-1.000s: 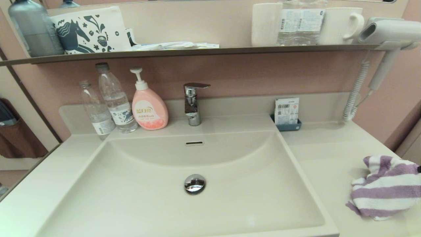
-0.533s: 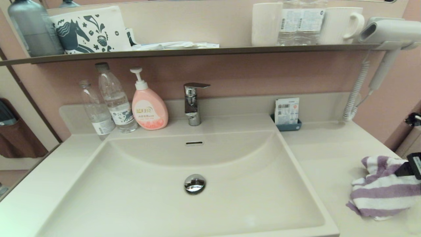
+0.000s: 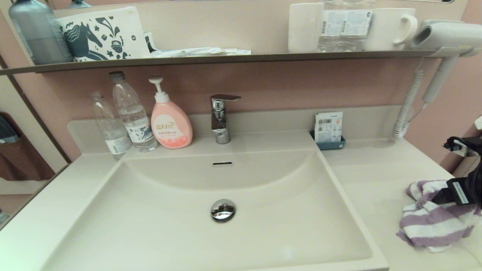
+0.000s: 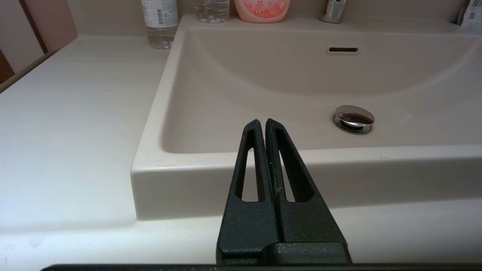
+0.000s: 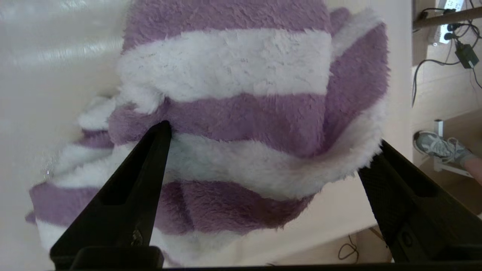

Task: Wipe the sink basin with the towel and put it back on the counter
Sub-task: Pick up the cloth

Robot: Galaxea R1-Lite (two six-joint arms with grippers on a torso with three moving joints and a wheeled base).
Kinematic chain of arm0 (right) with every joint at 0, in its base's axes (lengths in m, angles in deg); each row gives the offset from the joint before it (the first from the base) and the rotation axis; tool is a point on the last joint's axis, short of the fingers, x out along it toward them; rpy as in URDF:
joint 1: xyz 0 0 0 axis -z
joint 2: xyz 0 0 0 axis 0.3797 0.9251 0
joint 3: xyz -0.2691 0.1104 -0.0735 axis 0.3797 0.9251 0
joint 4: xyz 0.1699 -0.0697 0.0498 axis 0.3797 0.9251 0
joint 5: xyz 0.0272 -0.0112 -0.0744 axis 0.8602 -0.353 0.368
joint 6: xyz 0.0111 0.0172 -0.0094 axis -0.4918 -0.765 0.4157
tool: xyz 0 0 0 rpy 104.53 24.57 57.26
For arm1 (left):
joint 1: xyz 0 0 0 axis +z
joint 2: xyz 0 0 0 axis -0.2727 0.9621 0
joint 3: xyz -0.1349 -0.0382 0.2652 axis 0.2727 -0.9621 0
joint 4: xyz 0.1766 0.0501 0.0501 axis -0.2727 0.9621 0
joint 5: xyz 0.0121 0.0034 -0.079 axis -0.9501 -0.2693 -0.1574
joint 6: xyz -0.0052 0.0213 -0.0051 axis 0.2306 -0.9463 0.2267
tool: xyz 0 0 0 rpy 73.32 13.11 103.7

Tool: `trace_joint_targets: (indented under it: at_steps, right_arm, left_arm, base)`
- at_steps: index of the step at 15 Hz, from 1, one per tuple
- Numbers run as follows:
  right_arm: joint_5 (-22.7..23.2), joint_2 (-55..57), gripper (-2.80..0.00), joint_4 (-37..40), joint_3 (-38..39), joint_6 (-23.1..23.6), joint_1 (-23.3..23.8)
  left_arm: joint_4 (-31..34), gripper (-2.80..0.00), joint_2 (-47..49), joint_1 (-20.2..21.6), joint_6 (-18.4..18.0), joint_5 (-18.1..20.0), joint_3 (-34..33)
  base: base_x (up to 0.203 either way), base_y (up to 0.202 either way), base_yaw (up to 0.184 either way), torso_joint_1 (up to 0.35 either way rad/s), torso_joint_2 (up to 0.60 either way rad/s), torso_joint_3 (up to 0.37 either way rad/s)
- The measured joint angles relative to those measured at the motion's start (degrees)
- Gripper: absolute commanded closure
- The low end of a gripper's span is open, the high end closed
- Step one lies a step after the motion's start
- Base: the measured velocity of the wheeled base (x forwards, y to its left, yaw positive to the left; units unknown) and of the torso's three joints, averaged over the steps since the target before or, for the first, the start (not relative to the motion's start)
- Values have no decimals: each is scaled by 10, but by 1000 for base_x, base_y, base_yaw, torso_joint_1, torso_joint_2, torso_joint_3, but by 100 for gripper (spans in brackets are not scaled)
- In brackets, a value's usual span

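The purple and white striped towel (image 3: 429, 226) lies crumpled on the counter (image 3: 372, 177) at the far right, beside the sink basin (image 3: 286, 222). My right gripper (image 3: 450, 195) reaches in from the right edge onto the towel's top. In the right wrist view this gripper (image 5: 269, 139) is open, and its two black fingers (image 5: 150, 158) straddle the towel (image 5: 233, 113), one pressed into the pile, the other at the cloth's edge. My left gripper (image 4: 261, 122) is shut and empty, parked low before the basin's (image 4: 263, 94) front rim; the head view does not show it.
Two water bottles (image 3: 128, 113), a pink soap dispenser (image 3: 170, 124) and the chrome tap (image 3: 221, 118) stand along the back edge. A small blue holder (image 3: 329, 141) sits at the back of the counter. A hair dryer (image 3: 440, 41) hangs at the right; the counter's edge lies just beyond the towel.
My right arm has come into view from the right edge and lowered onto the towel, squashing its upper folds slightly leftward. The left gripper and everything else stayed put.
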Motion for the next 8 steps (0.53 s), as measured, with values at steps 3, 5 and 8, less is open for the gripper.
trace_joint_targets:
  at_steps: [3, 5, 8]
  right_arm:
    - [13, 13, -280, -15, 22, -1, 2]
    - [19, 16, 0, -44, 42, -1, 3]
    - [22, 10, 0, -77, 63, -2, 3]
  left_arm:
    - [0, 0, 0, 0, 0, 0, 0]
    - [0, 0, 0, 0, 0, 0, 0]
    - [0, 0, 0, 0, 0, 0, 0]
  base:
    - [0, 0, 0, 0, 0, 0]
    - [0, 0, 0, 0, 0, 0]
    - [0, 0, 0, 0, 0, 0]
